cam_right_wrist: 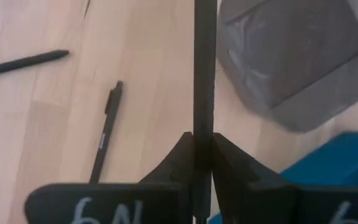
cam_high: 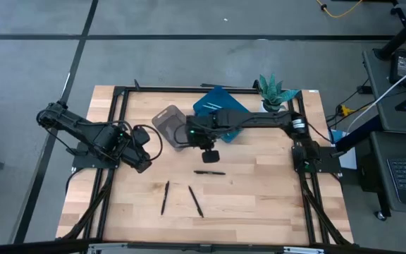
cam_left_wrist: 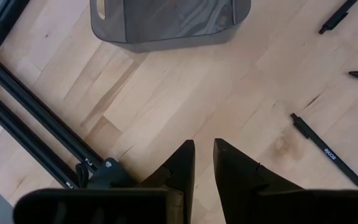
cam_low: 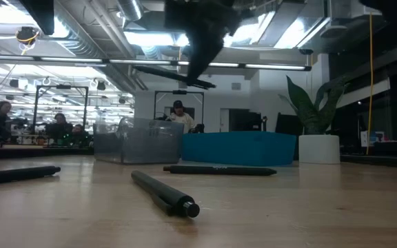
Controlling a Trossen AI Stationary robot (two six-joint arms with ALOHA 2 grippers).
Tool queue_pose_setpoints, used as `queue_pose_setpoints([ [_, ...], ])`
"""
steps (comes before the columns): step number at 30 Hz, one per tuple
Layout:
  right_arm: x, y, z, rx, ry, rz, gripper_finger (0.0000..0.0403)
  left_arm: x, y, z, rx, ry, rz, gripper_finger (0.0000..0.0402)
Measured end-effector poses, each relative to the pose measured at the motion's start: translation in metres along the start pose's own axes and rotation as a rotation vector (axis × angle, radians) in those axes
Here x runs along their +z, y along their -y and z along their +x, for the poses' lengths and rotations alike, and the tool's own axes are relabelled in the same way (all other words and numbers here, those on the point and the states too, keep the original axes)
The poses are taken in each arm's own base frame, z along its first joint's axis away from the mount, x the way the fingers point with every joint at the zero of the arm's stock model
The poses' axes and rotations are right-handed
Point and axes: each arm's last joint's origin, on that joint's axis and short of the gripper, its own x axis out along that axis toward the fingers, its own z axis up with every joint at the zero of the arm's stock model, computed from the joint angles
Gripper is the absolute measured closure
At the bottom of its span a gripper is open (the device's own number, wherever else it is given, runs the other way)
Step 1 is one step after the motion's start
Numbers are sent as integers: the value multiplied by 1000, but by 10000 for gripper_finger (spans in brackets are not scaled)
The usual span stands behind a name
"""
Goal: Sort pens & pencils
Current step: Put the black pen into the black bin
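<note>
Three black sticks lie flat on the wooden table (cam_high: 208, 172) (cam_high: 165, 196) (cam_high: 196, 201). Light blue sticks (cam_high: 213, 106) lie in the blue bin (cam_high: 224, 113). My right gripper (cam_high: 206, 144) (cam_right_wrist: 204, 146) hangs over the table's middle, beside the grey bin (cam_high: 169, 123), shut on a fourth black stick (cam_low: 174, 74). My left gripper (cam_high: 143, 161) (cam_left_wrist: 204, 149) waits over the table's left part, open by a narrow gap and holding nothing. My right gripper pinches the black stick (cam_right_wrist: 204, 124) between its two fingers (cam_right_wrist: 182, 152), coming from above. The hold is nearer one end, and the longer part (cam_right_wrist: 205, 50) sticks out past the fingertips. The stick is lifted clear of the table and hangs nearly level (cam_low: 150, 70).
A potted plant (cam_high: 273, 92) stands at the far right corner beside the blue bin. A black frame (cam_high: 118, 127) runs along the table's sides. Bare wood lies along the near edge (cam_high: 259, 212). People sit in the room beyond (cam_low: 178, 114).
</note>
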Motion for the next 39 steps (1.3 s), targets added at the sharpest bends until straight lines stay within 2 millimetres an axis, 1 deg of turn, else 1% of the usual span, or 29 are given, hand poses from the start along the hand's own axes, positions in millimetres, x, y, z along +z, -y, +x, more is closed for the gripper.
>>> queue_pose_setpoints([
  [5,23,9,-1,-7,21,-23,366,0,0,0,0,0,7,347],
  [7,27,14,-1,-6,35,-14,366,0,0,0,0,1,23,347],
  [10,27,22,-4,-12,40,5,366,1,-3,-2,-2,18,49,347],
  [13,24,30,-6,-19,39,25,366,5,-13,-4,6,58,59,351],
  [20,24,50,-8,-49,92,109,366,18,-53,-14,67,199,28,360],
  [23,24,59,-16,-63,123,165,366,22,-65,-15,98,219,43,360],
  [27,27,73,-24,-88,211,238,366,30,-67,-12,112,231,108,360],
  [32,25,85,-32,-54,267,325,366,48,-65,-12,92,341,179,360],
  [34,22,89,-32,-54,257,336,366,53,-69,-13,96,368,162,360],
  [39,19,95,-32,-60,256,351,366,55,-96,-15,145,372,31,360],
])
